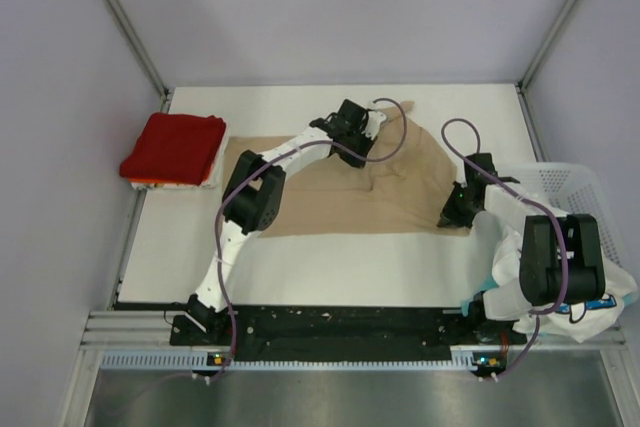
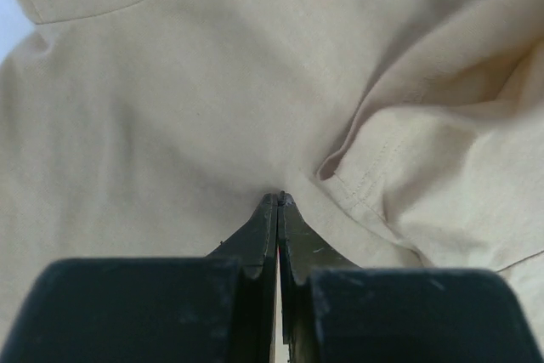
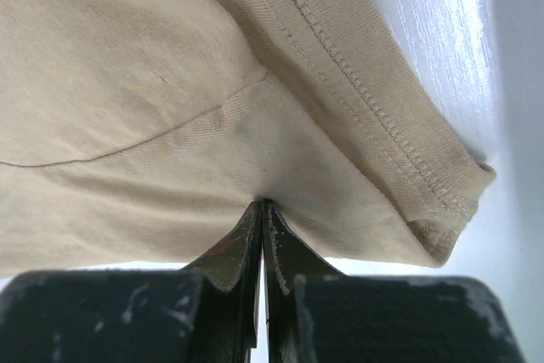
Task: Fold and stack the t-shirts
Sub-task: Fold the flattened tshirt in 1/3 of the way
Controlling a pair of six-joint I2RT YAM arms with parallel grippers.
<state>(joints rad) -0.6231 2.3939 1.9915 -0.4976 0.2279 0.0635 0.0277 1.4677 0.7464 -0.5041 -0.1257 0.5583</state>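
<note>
At far left a folded red t-shirt [image 1: 175, 145] tops a stack, with only orange and white edges [image 1: 172, 183] showing beneath it. The tan t-shirt [image 1: 400, 202] lies spread mid-surface [image 1: 330, 267], rumpled toward its far side. The left end effector [image 2: 279, 210] is shut and empty just over the cloth there. The right end effector [image 3: 262, 214] is clamped on the shirt's near-right edge, beside a stitched hem. The right arm [image 1: 550, 257] hides much of the basket [image 1: 570, 182].

White table [image 1: 300, 267], tan t-shirt [image 1: 340, 197] across its middle, red-topped folded stack [image 1: 175, 152] far left.
</note>
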